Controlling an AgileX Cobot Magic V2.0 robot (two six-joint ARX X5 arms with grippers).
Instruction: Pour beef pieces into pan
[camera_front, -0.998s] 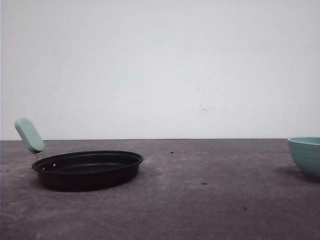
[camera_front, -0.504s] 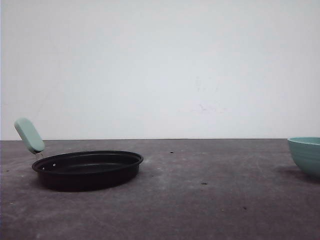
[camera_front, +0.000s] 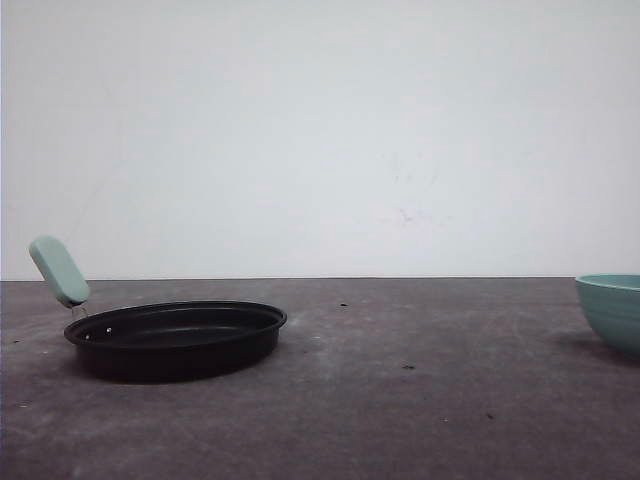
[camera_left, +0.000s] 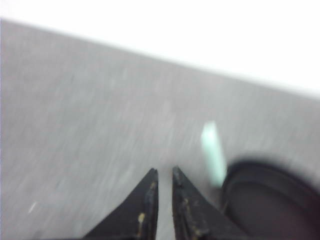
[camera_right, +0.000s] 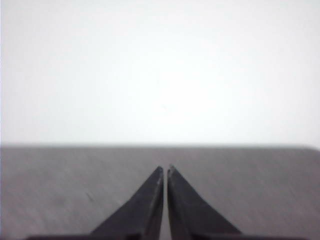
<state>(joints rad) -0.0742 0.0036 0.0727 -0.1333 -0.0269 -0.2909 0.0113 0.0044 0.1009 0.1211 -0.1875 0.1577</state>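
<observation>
The pan (camera_front: 175, 338), black and shallow, sits on the left of the dark table with its mint-green handle (camera_front: 58, 270) angled up at its far left. The blurred left wrist view has the pan (camera_left: 272, 200) and handle (camera_left: 213, 152) just beside my left gripper (camera_left: 164, 172), whose jaws are shut to a narrow slit with nothing between them. My right gripper (camera_right: 165, 169) is shut and empty above bare table, facing the white wall. The beef pieces are hidden.
A teal bowl (camera_front: 612, 310) stands at the table's right edge, cut off by the frame, and its inside cannot be seen. The grey table (camera_front: 400, 400) stretches wide and bare between pan and bowl. A white wall rises behind it.
</observation>
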